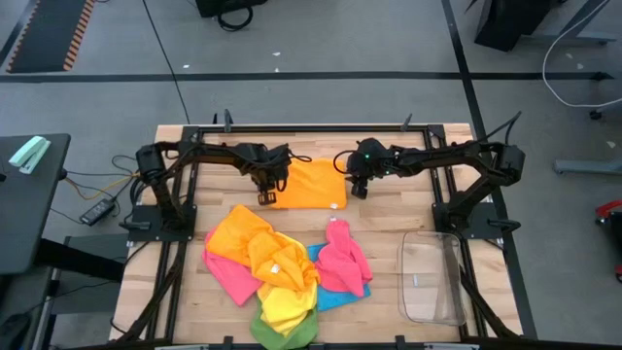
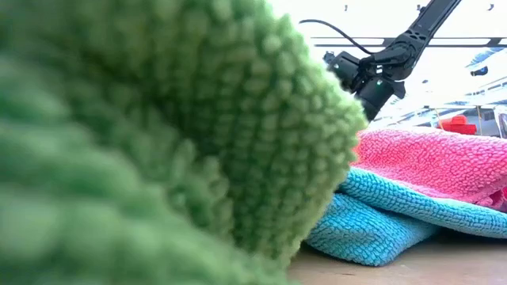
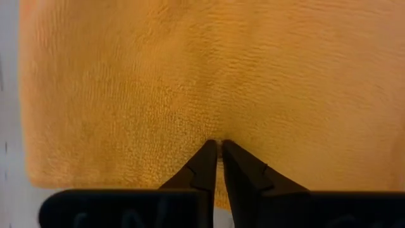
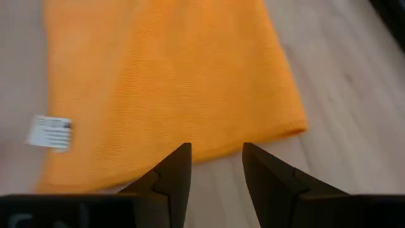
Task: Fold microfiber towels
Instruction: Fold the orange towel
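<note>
- Near counter edge: heap of unfolded microfiber towels [image 1: 282, 277], untouched; clear bin [image 1: 432, 280] toward the right corner.
- Far edge: orange towel [image 1: 309, 184] lies flat.
- Left tool [image 3: 219, 147] pinches the orange towel's left edge; right tool [image 4: 216, 152] hovers spread over the towel's right edge.
- Step judged: gripping for a fold; next, the right tool must pinch too.

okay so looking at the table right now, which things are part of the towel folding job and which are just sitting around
Part of the job:
- orange towel spread flat, left gripper pinching its edge, right gripper at its other edge, jaws open
- pile of towels: orange, pink, yellow, blue, green

Just lying about:
- clear plastic bin, table's right side
- green object on the side stand
</note>
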`<state>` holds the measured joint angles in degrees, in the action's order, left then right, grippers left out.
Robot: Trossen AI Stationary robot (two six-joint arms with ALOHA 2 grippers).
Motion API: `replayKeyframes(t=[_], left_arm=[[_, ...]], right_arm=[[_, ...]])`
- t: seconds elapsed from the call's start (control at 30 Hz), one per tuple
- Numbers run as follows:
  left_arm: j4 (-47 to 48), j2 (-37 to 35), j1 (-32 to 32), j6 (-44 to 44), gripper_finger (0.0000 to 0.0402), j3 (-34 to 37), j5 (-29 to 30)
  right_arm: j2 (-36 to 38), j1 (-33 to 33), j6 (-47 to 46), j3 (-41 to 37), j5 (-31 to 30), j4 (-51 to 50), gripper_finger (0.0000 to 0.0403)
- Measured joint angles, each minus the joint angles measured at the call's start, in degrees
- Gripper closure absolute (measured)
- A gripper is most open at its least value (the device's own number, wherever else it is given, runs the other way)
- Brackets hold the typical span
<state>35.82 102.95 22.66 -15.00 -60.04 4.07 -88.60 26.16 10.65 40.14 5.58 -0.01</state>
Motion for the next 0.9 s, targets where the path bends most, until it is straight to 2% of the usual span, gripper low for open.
replayKeyframes(t=[0.17, 0.33, 0.63, 0.9], left_arm=[[-0.06, -0.43, -0.76, -5.35, 0.0371, -0.89, 4.3], [0.12, -0.46, -0.71, -11.23, 0.0353, -0.87, 5.96], [4.87, -0.71, -0.71, -9.64, 0.0312, -0.82, 5.87], [9.21, -0.71, -0.71, -10.99, 0.0262, -0.85, 9.34]], right_arm=[[0.0, -2.38, 0.96, 0.0, 0.49, 1.23, 0.0254], [0.0, -5.36, 1.7, 0.0, 0.49, 2.21, 0.0254], [0.0, -7.34, 1.02, 0.01, -0.92, 3.42, 0.0254], [0.07, -7.2, 2.29, 0.02, -1.08, 3.87, 0.0251]])
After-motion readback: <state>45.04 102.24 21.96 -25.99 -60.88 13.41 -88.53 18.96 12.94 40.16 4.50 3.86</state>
